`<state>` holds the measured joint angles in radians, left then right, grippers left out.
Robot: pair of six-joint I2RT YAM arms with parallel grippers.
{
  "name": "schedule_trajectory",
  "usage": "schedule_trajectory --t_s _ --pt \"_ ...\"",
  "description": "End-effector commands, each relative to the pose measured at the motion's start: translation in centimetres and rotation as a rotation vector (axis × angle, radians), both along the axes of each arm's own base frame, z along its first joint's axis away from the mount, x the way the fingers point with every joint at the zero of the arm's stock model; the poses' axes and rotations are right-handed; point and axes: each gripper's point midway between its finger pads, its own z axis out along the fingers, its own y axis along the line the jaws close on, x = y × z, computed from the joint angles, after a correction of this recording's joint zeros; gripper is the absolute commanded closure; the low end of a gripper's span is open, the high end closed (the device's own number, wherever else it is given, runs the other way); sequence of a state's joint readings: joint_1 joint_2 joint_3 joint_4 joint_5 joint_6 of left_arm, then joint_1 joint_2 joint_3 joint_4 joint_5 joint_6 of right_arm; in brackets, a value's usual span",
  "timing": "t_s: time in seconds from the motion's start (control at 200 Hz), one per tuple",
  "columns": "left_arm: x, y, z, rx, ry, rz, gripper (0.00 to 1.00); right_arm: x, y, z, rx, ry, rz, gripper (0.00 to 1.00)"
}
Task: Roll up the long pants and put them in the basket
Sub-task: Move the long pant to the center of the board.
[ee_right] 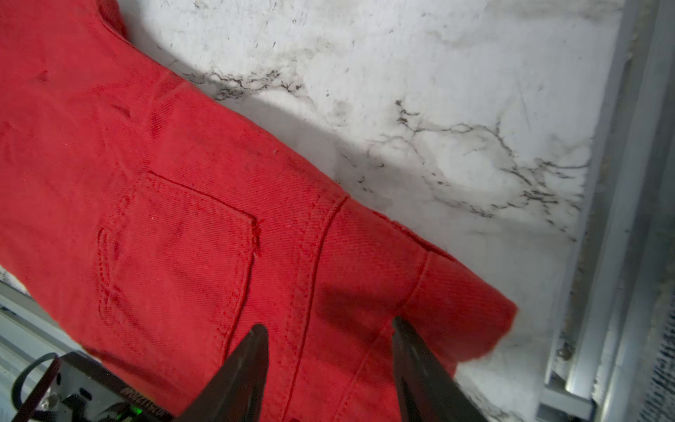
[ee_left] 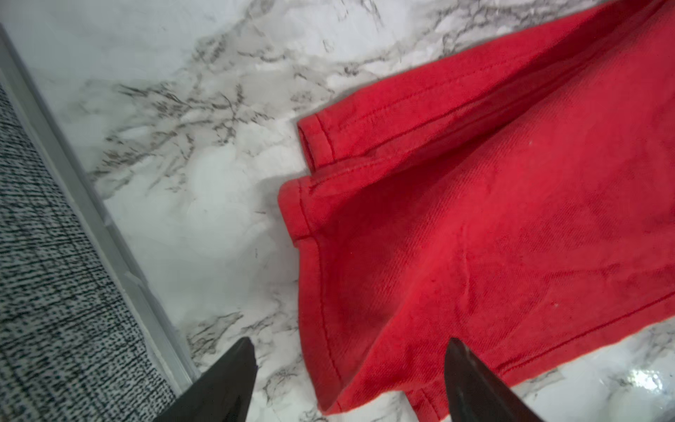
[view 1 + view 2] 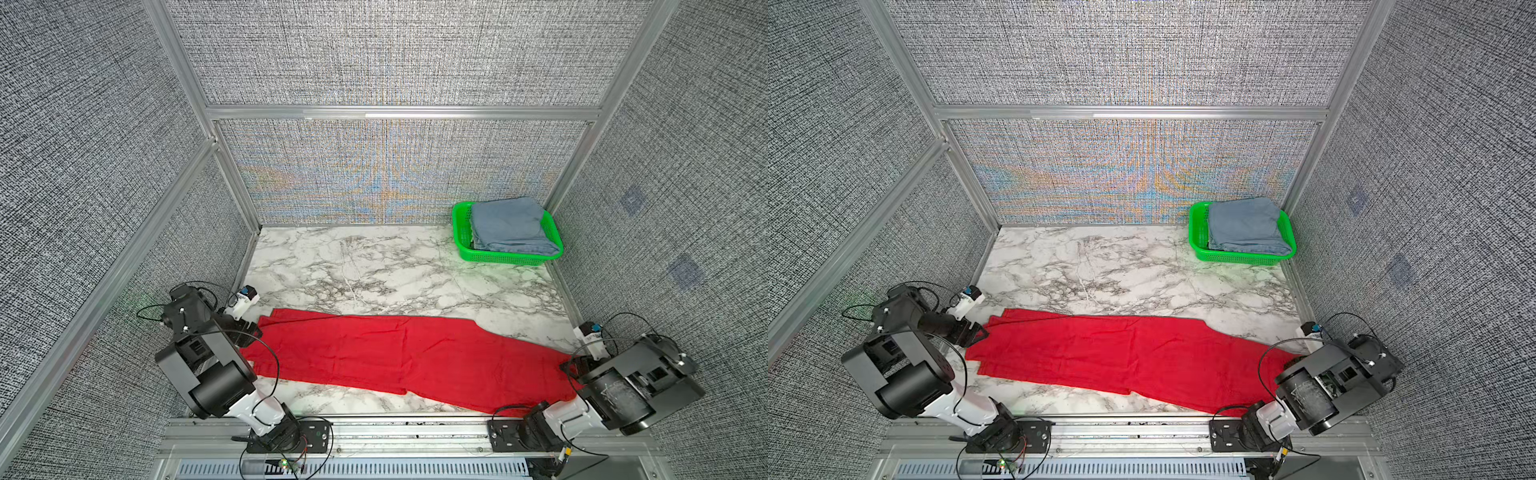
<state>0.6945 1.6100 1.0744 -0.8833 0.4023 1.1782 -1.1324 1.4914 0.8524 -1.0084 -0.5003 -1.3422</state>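
Your long pants [image 3: 395,357] lie flat across the near side of the marble table [image 3: 353,266], cuffs by the left gripper [image 2: 350,343], waistband beneath the right gripper [image 1: 328,323]. Both claws stand spread. A black cable [image 3: 277,365] loops over the cuff end. Well apart, in the far right corner, a green basket [image 3: 461,232] holds a folded blue-grey garment [image 3: 511,224].

This was a robot test cell in a lab, not a home. Grey woven wall panels [image 3: 374,54] in a bare aluminium frame [image 3: 399,112] closed the marble-patterned table [image 3: 353,266] on three sides. A left arm [image 3: 208,374] and a right arm [image 3: 636,386] were bolted to a metal rail [image 3: 407,436] at the front, with loose black cables [image 3: 277,365] showing.
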Motion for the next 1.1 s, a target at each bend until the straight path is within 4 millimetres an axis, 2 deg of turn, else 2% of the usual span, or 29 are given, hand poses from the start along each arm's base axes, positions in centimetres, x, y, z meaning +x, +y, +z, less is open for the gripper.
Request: schedule_trajectory --t_s 0.0,0.23,0.405,0.425,0.5,0.6,0.67,0.706,0.866,0.976,1.096 --pt "-0.9 0.3 -0.7 0.052 0.029 -0.044 0.18 -0.4 0.6 -0.6 0.027 0.034 -0.010 0.42" --pt "-1.5 -0.1 -1.6 0.061 0.060 -0.065 0.22 -1.1 1.1 -1.8 0.034 0.082 0.010 0.42" --pt "-1.1 -0.2 -3.5 0.095 0.103 -0.080 0.31 -0.9 0.8 -2.8 0.035 0.109 0.006 0.42" --pt "-1.0 -0.2 -3.7 0.096 0.107 -0.081 0.31 -1.4 1.7 -3.4 0.060 0.124 0.007 0.42" --pt "-0.6 -0.1 -4.1 0.094 0.126 -0.074 0.34 -1.4 1.9 -3.8 0.060 0.137 0.011 0.42" --pt "-0.3 0.3 -4.6 0.096 0.148 -0.074 0.47 -1.3 1.7 -4.0 0.051 0.143 0.011 0.42" --pt "-0.4 0.4 -5.0 0.098 0.164 -0.075 0.71 -1.1 1.5 -4.0 0.046 0.143 0.008 0.42" --pt "-0.4 0.5 -5.2 0.102 0.169 -0.077 0.78 -0.9 1.5 -3.9 0.045 0.142 0.007 0.42" --pt "-0.5 1.3 -6.8 0.140 0.200 -0.080 0.97 -0.5 1.3 -3.9 0.040 0.144 0.007 0.42" --pt "-0.4 1.7 -7.5 0.152 0.218 -0.070 0.98 -0.1 1.4 -4.0 0.039 0.146 0.010 0.42" --pt "0.1 1.9 -7.5 0.148 0.207 -0.053 0.98 0.0 1.6 -4.2 0.041 0.152 0.011 0.42"
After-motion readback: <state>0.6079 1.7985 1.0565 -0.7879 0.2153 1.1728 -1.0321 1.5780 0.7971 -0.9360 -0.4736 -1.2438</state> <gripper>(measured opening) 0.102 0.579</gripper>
